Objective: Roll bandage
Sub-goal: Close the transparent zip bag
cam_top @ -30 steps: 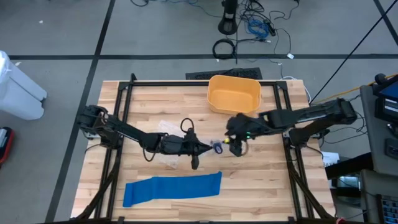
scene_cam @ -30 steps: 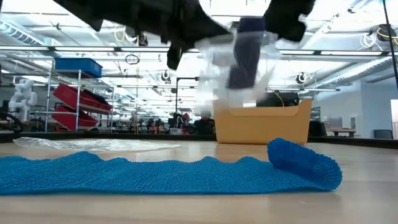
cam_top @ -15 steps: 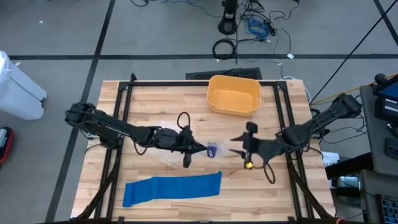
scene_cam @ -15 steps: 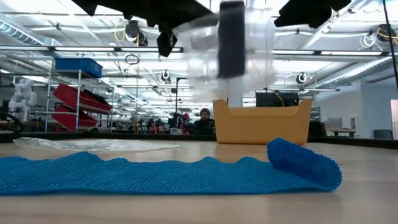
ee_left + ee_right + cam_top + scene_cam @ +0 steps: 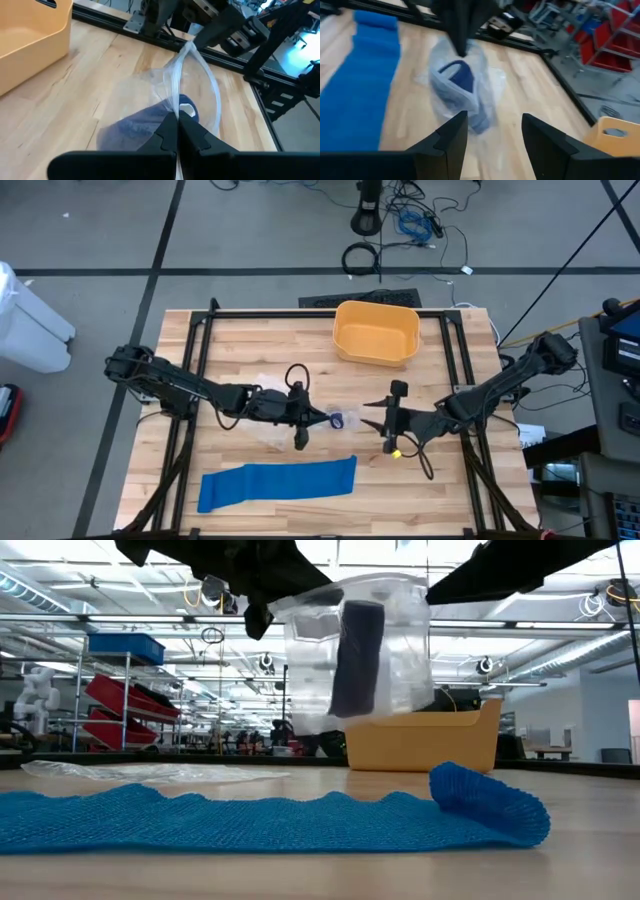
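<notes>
A big workshop hall stretches out behind the wooden table (image 5: 250, 350), with red bins on shelving and rows of ceiling lights showing in the low view. Down on the table, a long blue bandage (image 5: 278, 482) lies unrolled along the near edge, flat for most of its length, with one end curled up into a small loose roll (image 5: 488, 802). At the far edge sits a yellow tub (image 5: 376, 333), open side up. A crumpled sheet of clear plastic (image 5: 150, 772) rests on the wood over on the left side, partly under the left arm.

Now the action, up in the air over the middle of the table. The left gripper (image 5: 318, 418) has its fingers pinched tight together on the top edge of a clear plastic bag (image 5: 358, 652), and that bag hangs free above the table. Inside it is a dark blue rolled bandage (image 5: 355, 658), standing roughly upright in the pouch. From the left wrist camera the two dark fingers (image 5: 165, 136) meet flat against each other, with the film squeezed between them.

Facing it from the other side, the right gripper (image 5: 383, 424) has its fingers partly open and nothing between them. It hangs just beside the bag, apart from it, pointing toward it. In the right wrist view the bag shows out ahead of the parted fingers (image 5: 451, 135).
</notes>
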You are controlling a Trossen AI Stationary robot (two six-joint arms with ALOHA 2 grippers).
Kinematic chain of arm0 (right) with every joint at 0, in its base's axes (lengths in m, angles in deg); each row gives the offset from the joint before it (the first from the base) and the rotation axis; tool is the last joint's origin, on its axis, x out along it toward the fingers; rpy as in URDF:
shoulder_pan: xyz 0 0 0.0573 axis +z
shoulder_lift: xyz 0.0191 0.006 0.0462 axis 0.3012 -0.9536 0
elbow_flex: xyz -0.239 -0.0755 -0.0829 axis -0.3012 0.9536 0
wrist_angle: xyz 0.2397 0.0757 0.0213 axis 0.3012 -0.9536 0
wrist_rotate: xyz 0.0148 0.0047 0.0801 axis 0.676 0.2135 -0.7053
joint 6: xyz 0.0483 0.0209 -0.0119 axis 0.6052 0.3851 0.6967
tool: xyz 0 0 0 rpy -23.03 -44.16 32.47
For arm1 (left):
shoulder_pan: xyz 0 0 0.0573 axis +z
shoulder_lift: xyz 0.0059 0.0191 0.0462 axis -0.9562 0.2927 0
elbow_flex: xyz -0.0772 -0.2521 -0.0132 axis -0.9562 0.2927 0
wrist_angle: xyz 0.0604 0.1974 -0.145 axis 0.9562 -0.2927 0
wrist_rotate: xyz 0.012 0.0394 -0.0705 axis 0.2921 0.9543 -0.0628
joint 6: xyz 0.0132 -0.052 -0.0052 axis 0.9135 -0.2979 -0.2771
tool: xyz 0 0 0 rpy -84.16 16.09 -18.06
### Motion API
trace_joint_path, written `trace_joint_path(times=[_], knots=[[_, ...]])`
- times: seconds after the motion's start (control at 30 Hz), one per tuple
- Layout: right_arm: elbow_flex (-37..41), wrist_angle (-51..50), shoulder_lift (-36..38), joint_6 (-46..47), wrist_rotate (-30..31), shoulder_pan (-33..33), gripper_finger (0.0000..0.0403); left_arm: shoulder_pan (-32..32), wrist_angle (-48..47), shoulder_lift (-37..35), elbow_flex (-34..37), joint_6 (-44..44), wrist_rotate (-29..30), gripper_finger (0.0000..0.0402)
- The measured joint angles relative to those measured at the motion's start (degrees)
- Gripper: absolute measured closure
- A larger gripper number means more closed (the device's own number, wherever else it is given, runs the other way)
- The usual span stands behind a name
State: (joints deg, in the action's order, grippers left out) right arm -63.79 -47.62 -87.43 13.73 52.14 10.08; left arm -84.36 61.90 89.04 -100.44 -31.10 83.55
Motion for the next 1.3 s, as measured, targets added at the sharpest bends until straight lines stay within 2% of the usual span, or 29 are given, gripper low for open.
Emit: trace_joint_path(times=[0.07, 0.2, 0.4, 0.5, 0.67, 0.73, 0.87, 1.03, 1.2, 1.3], knots=[[0.00, 1.65, -1.13, -0.46, -0.45, -0.44, 0.0232, 0.00, -0.17, 0.00, 0.00, 0.75, 0.00, 0.0402], [-0.03, 7.27, -3.38, -2.94, -7.00, -1.51, 0.0232, 0.00, -0.13, 0.00, 0.00, 0.89, 0.01, 0.0402], [-0.04, 11.87, -6.22, -6.56, -7.42, -3.94, 0.0246, 0.00, -0.17, 0.00, 0.00, 0.91, -0.09, 0.0402], [-0.04, 11.91, -6.64, -7.02, -8.80, -5.26, 0.0284, 0.00, -0.10, 0.00, 0.00, 1.81, -0.12, 0.0402], [-0.04, 13.09, -6.72, -10.72, -8.79, -6.73, 0.0378, 0.00, 0.23, -0.05, 0.00, 4.05, -0.24, 0.0402], [-0.04, 14.03, -6.69, -13.08, -8.81, -7.15, 0.0396, 0.00, 0.08, -0.10, 0.00, 4.29, -0.23, 0.0402], [-0.04, 15.86, -6.67, -16.79, -8.80, -8.20, 0.0399, 0.07, -0.91, -1.38, 0.04, 6.37, 0.87, 0.0401], [-0.09, 17.54, -6.65, -15.67, -9.13, -9.74, 0.0402, 0.06, -4.34, -6.26, 0.04, 7.47, 1.75, 0.0401], [-0.55, 20.87, -6.61, -15.66, -15.06, -11.15, 0.0402, -0.58, -7.73, -9.20, 0.04, 7.45, 3.10, 0.0401], [-1.80, 20.65, -6.61, -15.53, -16.12, -11.47, 0.0403, -1.00, -9.62, -9.16, 0.04, 7.32, 3.25, 0.0397]])
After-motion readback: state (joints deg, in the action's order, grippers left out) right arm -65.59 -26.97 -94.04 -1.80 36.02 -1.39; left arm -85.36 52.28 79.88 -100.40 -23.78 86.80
